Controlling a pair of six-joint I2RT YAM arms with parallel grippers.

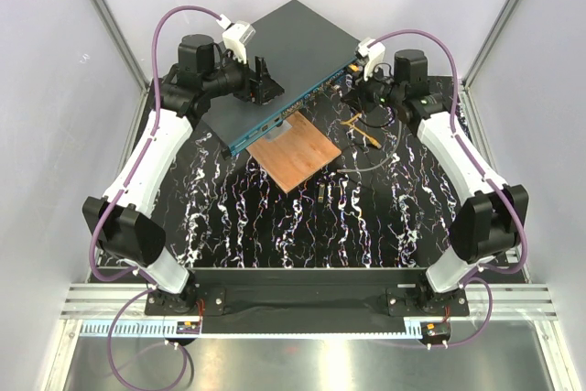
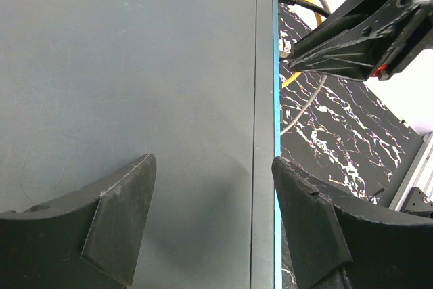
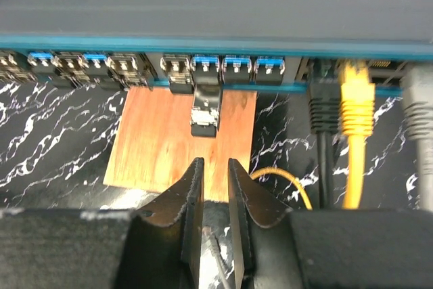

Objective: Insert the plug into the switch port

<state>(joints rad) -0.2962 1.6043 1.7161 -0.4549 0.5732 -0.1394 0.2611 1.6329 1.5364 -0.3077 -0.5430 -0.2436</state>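
Observation:
The switch (image 1: 293, 52) is a flat dark grey box lying diagonally at the back; its blue socket face (image 1: 293, 114) looks toward the front right. A small metal plug (image 3: 206, 109) sticks out of one socket in that face (image 3: 223, 65), above the brown board. My right gripper (image 3: 212, 167) faces it a short way back, jaws slightly apart with nothing between them; it also shows in the top view (image 1: 359, 89). My left gripper (image 2: 213, 194) is open over the switch's top (image 2: 135, 65) near its front edge, holding nothing.
A brown square board (image 1: 295, 153) lies under the switch's front edge. Black (image 3: 323, 106), yellow (image 3: 355, 93) and grey (image 3: 419, 120) cables are plugged in to the right of the plug. Loose yellow and grey wires (image 1: 366, 135) lie on the marbled mat.

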